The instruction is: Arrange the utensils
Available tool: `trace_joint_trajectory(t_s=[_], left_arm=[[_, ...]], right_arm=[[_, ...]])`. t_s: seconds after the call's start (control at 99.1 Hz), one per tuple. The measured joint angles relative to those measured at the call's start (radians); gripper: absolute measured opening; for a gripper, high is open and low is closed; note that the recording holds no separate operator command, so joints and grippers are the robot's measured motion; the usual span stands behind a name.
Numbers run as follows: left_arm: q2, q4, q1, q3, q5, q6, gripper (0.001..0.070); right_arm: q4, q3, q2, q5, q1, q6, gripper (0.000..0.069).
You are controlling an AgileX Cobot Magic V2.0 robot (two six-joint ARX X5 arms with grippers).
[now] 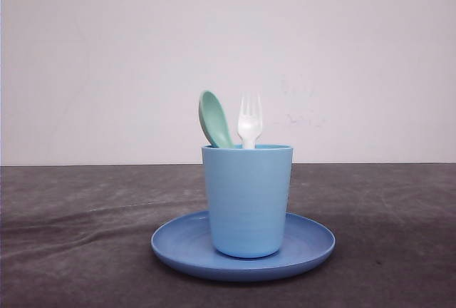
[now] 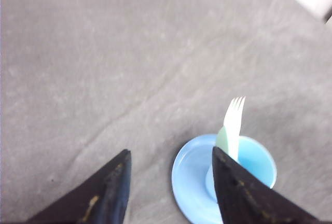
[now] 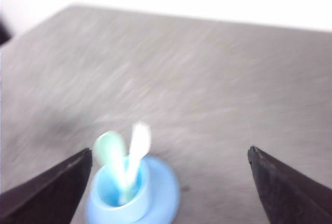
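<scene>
From the front view I am seeing the mint-green spoon [image 1: 214,120] and the white fork [image 1: 249,120] standing side by side in the light blue cup [image 1: 246,201], heads up, spoon at about 11 o'clock of the rim and fork near 12. The cup is sitting on the blue plate [image 1: 313,246], on the dark worktop [image 1: 78,222]. Both utensils are looking like thin, light, stiff plastic with a smooth, likely slippery finish. I am judging the best hold to be on the neck just below each head, since the handles are hidden inside the cup.

In the left wrist view I am looking down between the left gripper [image 2: 171,159], its jaws standing moderately apart and holding nothing. The fork [image 2: 234,125] is rising from the cup [image 2: 257,163] beside one finger, and that finger is cutting off part of the cup and the plate [image 2: 189,177]. The spoon is barely a pale sliver behind the fork here.

In the right wrist view the right gripper [image 3: 168,156] is hanging with jaws wide and empty. The picture is smeared by blur, so the spoon [image 3: 110,151] and fork [image 3: 139,143] are reading as soft shapes in the cup [image 3: 116,200], tines impossible to make out.
</scene>
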Motion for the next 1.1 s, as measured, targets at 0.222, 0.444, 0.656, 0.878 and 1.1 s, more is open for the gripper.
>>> trace_joint_trajectory(t_s=[0.222,0.444,0.656,0.878,1.1], left_arm=[[-0.040,-0.003,0.000,0.000,0.001,-0.014,0.0295],[-0.048,-0.012,0.000,0.000,0.002,-0.021,0.0054],[-0.048,-0.019,0.000,0.000,0.002,-0.022,0.0027],[-0.049,-0.022,0.000,0.000,0.002,-0.029,0.0027],[-0.049,-0.022,0.000,0.000,0.002,-0.029,0.0027]], right_arm=[[-0.051,0.000,-0.013,0.042,0.000,0.000,0.0607],[-0.051,0.000,-0.013,0.047,0.000,-0.003,0.0150],[-0.031,0.000,-0.013,0.069,0.000,-0.005,0.0010],[-0.026,0.000,-0.013,0.069,0.000,-0.005,0.0007],[-0.026,0.000,-0.013,0.069,0.000,-0.005,0.0007]])
